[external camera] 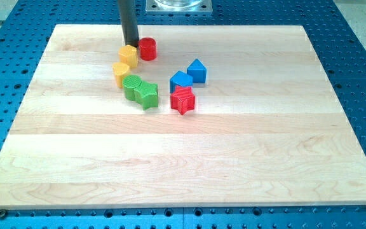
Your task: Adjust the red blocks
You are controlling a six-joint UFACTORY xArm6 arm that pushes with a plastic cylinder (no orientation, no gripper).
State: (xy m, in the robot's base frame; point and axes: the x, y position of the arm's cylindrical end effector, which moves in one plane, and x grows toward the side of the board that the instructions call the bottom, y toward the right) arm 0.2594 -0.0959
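The red star block (183, 100) sits nearest, mid-surface (189, 172), one point toward the view's bottom, touching a blue block (181, 81). Farther back, the red round block (147, 49) stands upright beside a yellow block (128, 55). My tip (131, 44), with no gripper, rests between them.

You have open board (170, 159) below and right of the cluster; yellow blocks (128, 55) and greens (140, 90) crowd the red cylinder's (147, 48) left
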